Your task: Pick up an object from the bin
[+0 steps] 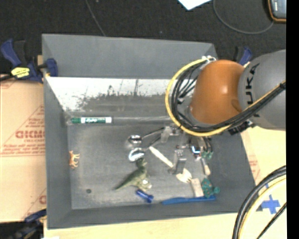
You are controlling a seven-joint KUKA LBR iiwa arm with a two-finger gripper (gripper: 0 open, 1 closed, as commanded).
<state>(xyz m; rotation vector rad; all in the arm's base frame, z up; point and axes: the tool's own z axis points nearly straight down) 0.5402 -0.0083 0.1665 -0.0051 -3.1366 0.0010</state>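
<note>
Camera view: hand (181, 156) sits low over the right-centre clutter of the bin (114, 59), just beside a white flat stick (160, 157) and a beige piece (184, 175), green dinosaur (134, 178) further left; spread or pressed together, can't tell.

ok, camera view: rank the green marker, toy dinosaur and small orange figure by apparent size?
1. green marker, the longest.
2. green dinosaur, close to the marker: shorter but bulkier, so this order is unsure.
3. orange figure, clearly the smallest.

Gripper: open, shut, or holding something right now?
Gripper: cannot be told. It sits low over the heap on the right of the bin.
</note>
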